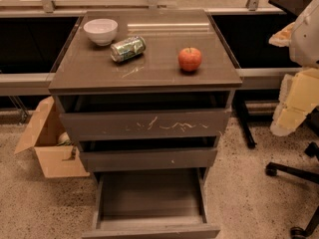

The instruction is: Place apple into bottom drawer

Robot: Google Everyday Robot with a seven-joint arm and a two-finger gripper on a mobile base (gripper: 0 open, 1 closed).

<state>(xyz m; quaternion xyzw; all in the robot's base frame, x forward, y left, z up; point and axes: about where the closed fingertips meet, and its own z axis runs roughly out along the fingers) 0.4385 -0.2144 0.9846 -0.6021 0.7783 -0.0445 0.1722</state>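
The apple [190, 59] is small, round and red-orange. It stands on the right part of the cabinet top [149, 73]. The bottom drawer [149, 203] is pulled out wide and its box holds nothing I can see. Its plain front is at the lower edge of the view. My gripper [295, 96] shows as a pale white and yellowish shape at the right edge, beside the cabinet. It is to the right of the apple and higher than it, and apart from it.
A green-and-silver can [127, 49] lies on its side next to a white bowl [100, 31] on the cabinet top. The scratched top drawer front [144, 125] and the middle drawer front [148, 159] stand slightly out. A cardboard box [47, 143] stands at left, and office chair legs [294, 171] at right.
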